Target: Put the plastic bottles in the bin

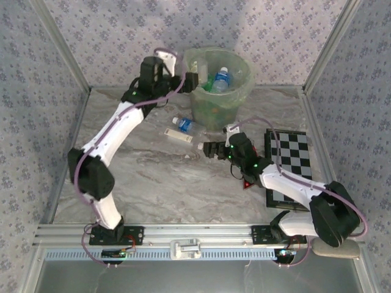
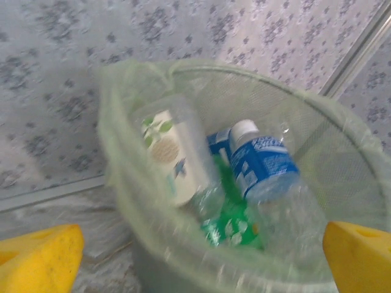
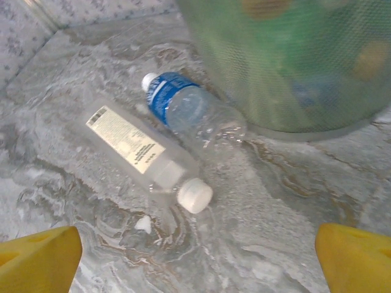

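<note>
Bottles lie in two places: inside the pale green translucent round bin [image 1: 221, 85] with its crinkled liner, a clear bottle with a blue label and white cap [image 2: 263, 165] leans beside a clear bottle with a white leaf-printed label [image 2: 174, 152] above a green bottle [image 2: 229, 229], while on the grey marbled table [image 1: 153, 177] near the bin's base lie a clear blue-labelled bottle [image 3: 189, 110] and, just beside it, a clear flat bottle with a cream label [image 3: 143, 149]. The left gripper [image 1: 189, 80] hangs at the bin's rim, its yellow fingers [image 2: 40, 256] spread wide with nothing between them. The right gripper [image 3: 198, 259] hovers low near the two table bottles, jaws wide and empty.
</note>
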Robot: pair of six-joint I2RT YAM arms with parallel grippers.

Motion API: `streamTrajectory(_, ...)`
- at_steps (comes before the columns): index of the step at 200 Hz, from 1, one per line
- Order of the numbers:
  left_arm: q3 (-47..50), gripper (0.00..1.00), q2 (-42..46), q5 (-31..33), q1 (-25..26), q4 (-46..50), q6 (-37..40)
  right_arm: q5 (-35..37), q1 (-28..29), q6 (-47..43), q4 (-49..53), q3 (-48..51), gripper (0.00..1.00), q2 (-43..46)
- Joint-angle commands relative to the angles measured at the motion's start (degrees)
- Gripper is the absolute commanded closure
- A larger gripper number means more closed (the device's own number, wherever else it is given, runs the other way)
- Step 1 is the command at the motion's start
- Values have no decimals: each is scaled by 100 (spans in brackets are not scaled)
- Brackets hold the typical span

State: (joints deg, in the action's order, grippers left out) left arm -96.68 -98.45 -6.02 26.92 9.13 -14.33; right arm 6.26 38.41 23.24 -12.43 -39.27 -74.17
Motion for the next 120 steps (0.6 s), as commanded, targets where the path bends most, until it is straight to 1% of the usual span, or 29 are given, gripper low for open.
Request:
streamTrajectory(1,1189,0,853,784,-169,-1536,-65,44,207,-332,148,-528,0,-376)
streamTrajectory(16,2006,0,1350,1134,-317,-1770,-191,-53,317,-439,211,-882,0,-732)
streamTrajectory(34,2865,0,1859,1405,-530,-1903,-406,-171,453,-598,421,-1398,0,-1233)
streamTrajectory(72,4325,0,2623,1717,-994,-1856,-952,-676,577,-713,1160,-2635,0,-2322)
streamTrajectory(98,5171,0,3017,1819,-1314,-1780,-1346,-793,622,-920,2029,-3750,0,-3105)
streamTrajectory(120,5744,0,3311,1870,-1531,-1667,-1623,-688,624,-1068,2963,-4666,0,-3756)
